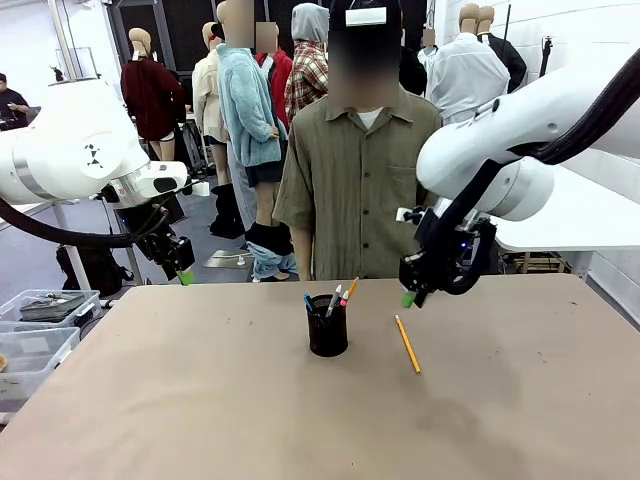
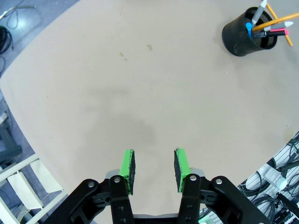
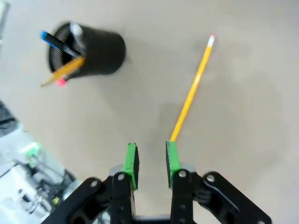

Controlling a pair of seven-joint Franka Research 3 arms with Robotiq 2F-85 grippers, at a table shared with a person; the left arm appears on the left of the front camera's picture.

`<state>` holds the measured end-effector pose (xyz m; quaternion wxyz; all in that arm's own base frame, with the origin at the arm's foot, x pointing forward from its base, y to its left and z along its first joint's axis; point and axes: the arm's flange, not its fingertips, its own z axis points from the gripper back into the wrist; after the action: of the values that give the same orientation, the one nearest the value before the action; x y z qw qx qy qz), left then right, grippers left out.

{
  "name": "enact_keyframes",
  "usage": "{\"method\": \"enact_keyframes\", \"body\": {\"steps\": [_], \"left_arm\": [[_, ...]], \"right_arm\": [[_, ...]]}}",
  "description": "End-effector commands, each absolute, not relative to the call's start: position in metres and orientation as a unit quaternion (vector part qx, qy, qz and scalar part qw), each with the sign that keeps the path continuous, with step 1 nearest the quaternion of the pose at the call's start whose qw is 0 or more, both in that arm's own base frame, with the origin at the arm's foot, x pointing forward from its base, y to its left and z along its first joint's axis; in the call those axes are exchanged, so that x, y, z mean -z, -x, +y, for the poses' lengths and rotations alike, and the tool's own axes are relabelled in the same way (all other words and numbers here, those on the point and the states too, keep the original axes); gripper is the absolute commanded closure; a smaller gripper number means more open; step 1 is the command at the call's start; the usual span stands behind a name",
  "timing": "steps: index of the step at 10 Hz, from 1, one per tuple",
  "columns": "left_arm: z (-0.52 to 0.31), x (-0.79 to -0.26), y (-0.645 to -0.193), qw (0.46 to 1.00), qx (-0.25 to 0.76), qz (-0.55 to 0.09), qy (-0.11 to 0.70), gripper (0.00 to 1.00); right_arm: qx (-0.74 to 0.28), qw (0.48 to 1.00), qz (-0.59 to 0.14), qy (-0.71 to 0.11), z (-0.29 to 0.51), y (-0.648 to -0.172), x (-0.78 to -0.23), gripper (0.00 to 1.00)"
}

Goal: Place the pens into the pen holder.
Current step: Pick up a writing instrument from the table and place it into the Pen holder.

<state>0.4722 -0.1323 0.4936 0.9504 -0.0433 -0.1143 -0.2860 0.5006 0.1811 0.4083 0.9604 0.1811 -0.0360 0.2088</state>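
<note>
The black mesh pen holder [image 1: 327,330] stands mid-table with several pens upright in it: a blue pen [image 1: 309,302], a white-silver pen [image 1: 334,297], one with a pink-red end and a yellow-orange pencil [image 1: 350,289]. Another yellow pencil [image 1: 407,344] lies flat on the table to the holder's right. My right gripper [image 1: 410,297] hovers above that pencil's far end, open and holding nothing; in the right wrist view the pencil [image 3: 192,91] runs up from just beyond my right gripper [image 3: 152,156], with the holder [image 3: 93,49] at upper left. My left gripper [image 1: 183,268] hangs open over the table's far left corner, holding nothing [image 2: 154,168], far from the holder [image 2: 240,35].
A person in an olive shirt [image 1: 355,180] stands at the far edge behind the holder. Clear plastic bins [image 1: 40,330] sit off the table's left side. The tan tabletop [image 1: 300,420] is bare in front of the holder.
</note>
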Motion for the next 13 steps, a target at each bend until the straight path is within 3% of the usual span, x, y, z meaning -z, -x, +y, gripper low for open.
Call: {"method": "enact_keyframes", "body": {"steps": [1,4,7,13], "left_arm": [[-0.131,-0.494,-0.472,0.950,0.286,-0.118,0.034,0.54],[-0.131,-0.494,-0.472,0.950,0.286,-0.118,0.034,0.54],[-0.131,-0.494,-0.472,0.950,0.286,-0.118,0.034,0.54],[-0.131,-0.494,-0.472,0.950,0.286,-0.118,0.034,0.54]], "right_arm": [[-0.209,0.967,0.025,-0.146,0.207,-0.510,-0.404,0.67],[-0.193,0.972,0.060,-0.122,0.222,-0.520,-0.378,0.67],[-0.156,0.985,0.059,-0.047,0.236,-0.523,-0.355,0.67],[-0.161,0.985,0.059,-0.028,0.238,-0.546,-0.324,0.67]]}}
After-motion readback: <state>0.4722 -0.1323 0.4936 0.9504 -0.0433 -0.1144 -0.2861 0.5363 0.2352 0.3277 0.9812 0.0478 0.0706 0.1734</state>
